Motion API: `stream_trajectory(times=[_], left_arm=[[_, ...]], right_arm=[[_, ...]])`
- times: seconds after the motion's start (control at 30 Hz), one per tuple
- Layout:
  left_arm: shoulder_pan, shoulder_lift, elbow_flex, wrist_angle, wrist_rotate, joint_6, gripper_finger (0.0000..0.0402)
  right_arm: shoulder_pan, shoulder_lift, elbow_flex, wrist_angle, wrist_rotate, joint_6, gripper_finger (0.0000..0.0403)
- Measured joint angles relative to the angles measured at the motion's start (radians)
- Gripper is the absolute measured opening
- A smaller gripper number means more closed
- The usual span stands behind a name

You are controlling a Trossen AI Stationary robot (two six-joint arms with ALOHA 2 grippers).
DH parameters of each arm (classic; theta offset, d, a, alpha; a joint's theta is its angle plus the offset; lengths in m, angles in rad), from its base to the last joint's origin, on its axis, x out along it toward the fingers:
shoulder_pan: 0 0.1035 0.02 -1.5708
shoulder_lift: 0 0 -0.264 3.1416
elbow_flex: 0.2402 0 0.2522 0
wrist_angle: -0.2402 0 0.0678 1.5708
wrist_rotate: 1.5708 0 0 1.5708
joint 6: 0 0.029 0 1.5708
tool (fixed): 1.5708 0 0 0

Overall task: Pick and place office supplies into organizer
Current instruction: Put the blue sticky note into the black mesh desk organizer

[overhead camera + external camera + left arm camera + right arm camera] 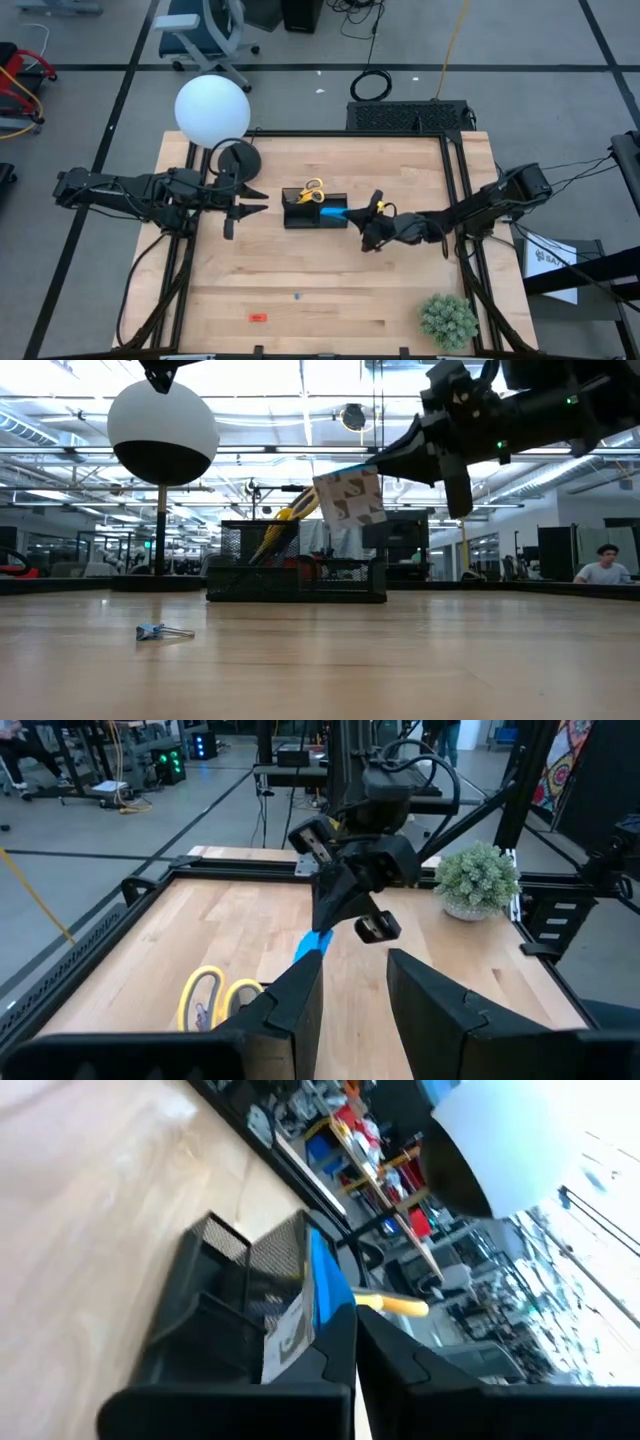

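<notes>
Just above the right end of the black organizer (314, 210), your right gripper (368, 212) has its 2 fingers clamped on the bright blue pad (335, 213). The yellow-handled scissors (312, 191) already stand inside. Your left gripper (256, 200) waits beside it, fingers apart.

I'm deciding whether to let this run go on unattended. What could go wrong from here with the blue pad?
The right gripper pinches the blue pad only by one edge, above the organizer; it might slip or swing. The yellow scissors already stand in the organizer, so the pad may catch on them or on the rim. The left gripper waits open on the organizer's other side, far enough away not to crowd.
</notes>
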Motion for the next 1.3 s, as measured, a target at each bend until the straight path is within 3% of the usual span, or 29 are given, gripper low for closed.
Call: stream_trajectory(times=[0.6,1.1,1.3], left_arm=[[0.0,0.0,0.0,0.003,0.0,-0.001,0.012],[0.0,0.0,0.0,0.002,0.0,0.0,0.012],[0.0,0.0,0.0,0.002,0.0,0.0,0.012]], right_arm=[[-0.198,0.006,-0.002,-0.037,-0.275,0.082,0.0],[-0.23,0.006,-0.001,-0.094,-0.306,0.11,0.0002],[-0.256,0.006,-0.001,-0.117,-0.33,0.162,0.0026]])
